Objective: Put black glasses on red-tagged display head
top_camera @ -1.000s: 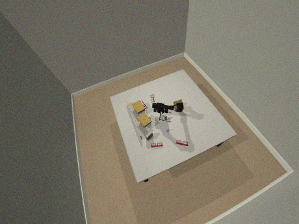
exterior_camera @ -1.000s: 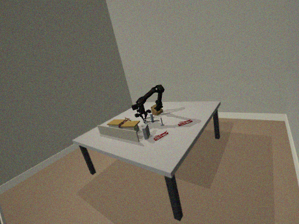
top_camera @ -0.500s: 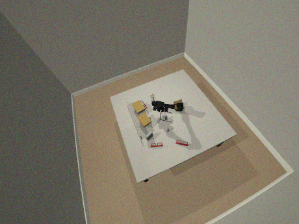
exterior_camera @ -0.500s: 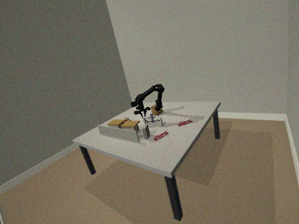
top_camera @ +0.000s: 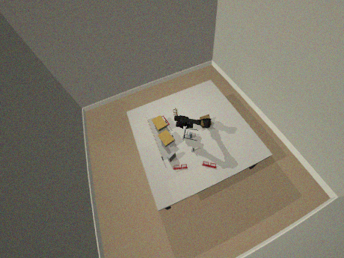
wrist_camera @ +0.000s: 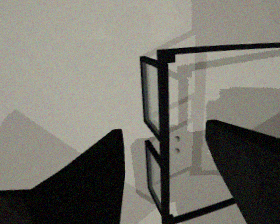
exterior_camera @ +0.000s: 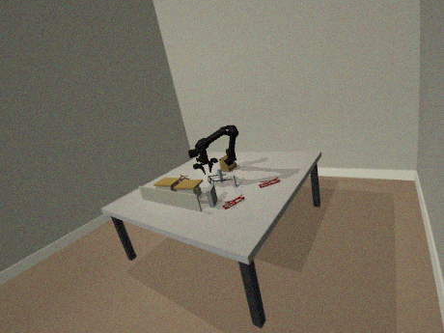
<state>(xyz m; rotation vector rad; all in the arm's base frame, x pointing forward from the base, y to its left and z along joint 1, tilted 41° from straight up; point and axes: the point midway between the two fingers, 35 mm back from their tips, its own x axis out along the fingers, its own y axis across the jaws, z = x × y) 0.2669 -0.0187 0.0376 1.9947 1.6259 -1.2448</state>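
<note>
The black glasses [wrist_camera: 161, 136] [top_camera: 190, 134] [exterior_camera: 223, 180] sit with lenses upright and temples running back along a small pale display head [wrist_camera: 188, 153] [exterior_camera: 219, 174] on the white table. No red tag can be made out on the head. My gripper [wrist_camera: 164, 133] [top_camera: 179, 123] [exterior_camera: 205, 165] is open. In the wrist view its two dark fingers stand apart on either side of the frame's front, with gaps to it. Only the middle of the head shows behind the frame.
A long pale box with two yellow tops [top_camera: 163, 131] [exterior_camera: 177, 184] stands left of the head, with a grey block [top_camera: 171, 155] [exterior_camera: 211, 196] at its end. Two red items [top_camera: 179, 167] [top_camera: 209, 164] lie nearer the table's front. The arm's base [top_camera: 205, 122] is to the right.
</note>
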